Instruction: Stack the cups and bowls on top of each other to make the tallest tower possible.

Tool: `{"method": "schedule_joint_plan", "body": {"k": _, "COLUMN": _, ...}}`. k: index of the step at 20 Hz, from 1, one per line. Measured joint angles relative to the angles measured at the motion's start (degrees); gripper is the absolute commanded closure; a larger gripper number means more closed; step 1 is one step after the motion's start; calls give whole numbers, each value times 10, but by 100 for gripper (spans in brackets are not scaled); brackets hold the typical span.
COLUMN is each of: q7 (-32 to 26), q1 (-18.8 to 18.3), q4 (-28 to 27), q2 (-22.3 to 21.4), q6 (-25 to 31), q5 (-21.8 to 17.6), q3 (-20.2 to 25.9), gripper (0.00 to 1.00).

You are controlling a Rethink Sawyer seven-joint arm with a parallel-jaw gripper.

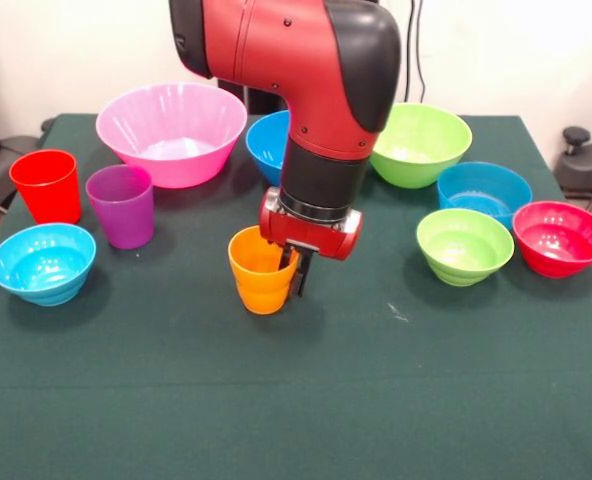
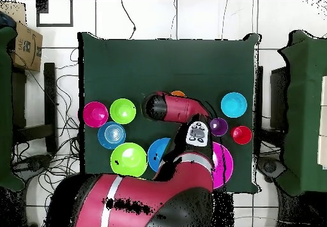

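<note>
The orange cup (image 1: pixel 256 280) stands upright at the middle of the green table (image 1: pixel 296 400); only a sliver of it shows in the overhead view (image 2: pixel 178 94). My gripper (image 1: pixel 294 272) comes down on its right rim, one finger inside and one outside the wall, shut on it. The red cup (image 1: pixel 47 185) and purple cup (image 1: pixel 122 205) stand at the left. The big pink bowl (image 1: pixel 171 130), a blue bowl (image 1: pixel 268 143) and a lime green bowl (image 1: pixel 421 143) stand at the back. Small bowls: light blue (image 1: pixel 42 262), blue (image 1: pixel 483 190), lime green (image 1: pixel 464 245), red (image 1: pixel 560 237).
My arm (image 1: pixel 316 80) hangs over the table's middle and hides part of the blue bowl. In the overhead view it covers the area near the pink bowl (image 2: pixel 223 164). A cardboard box (image 2: pixel 24 45) and cables lie on the floor beside the table.
</note>
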Motion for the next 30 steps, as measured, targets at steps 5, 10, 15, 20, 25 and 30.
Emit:
{"method": "schedule_joint_plan", "body": {"k": 5, "q7": 0, "q1": 6, "q4": -4, "q2": 9, "q6": -2, "q5": 13, "q3": -4, "gripper": 0}}
{"method": "schedule_joint_plan", "body": {"k": 10, "q7": 0, "q1": 19, "q4": -17, "q2": 19, "q6": -5, "q5": 25, "q3": -4, "gripper": 0}}
{"method": "schedule_joint_plan", "body": {"k": 15, "q7": 0, "q1": 25, "q4": -25, "q2": 28, "q6": -8, "q5": 33, "q3": -7, "gripper": 0}}
{"method": "schedule_joint_plan", "body": {"k": 20, "q7": 0, "q1": 25, "q4": -26, "q2": 28, "q6": -9, "q5": 34, "q3": -8, "gripper": 0}}
{"method": "schedule_joint_plan", "body": {"k": 25, "q7": 0, "q1": 27, "q4": -26, "q2": 29, "q6": -12, "q5": 34, "q3": -10, "gripper": 0}}
{"method": "schedule_joint_plan", "body": {"k": 30, "q7": 0, "q1": 25, "q4": -23, "q2": 27, "q6": -12, "q5": 34, "q3": -10, "gripper": 0}}
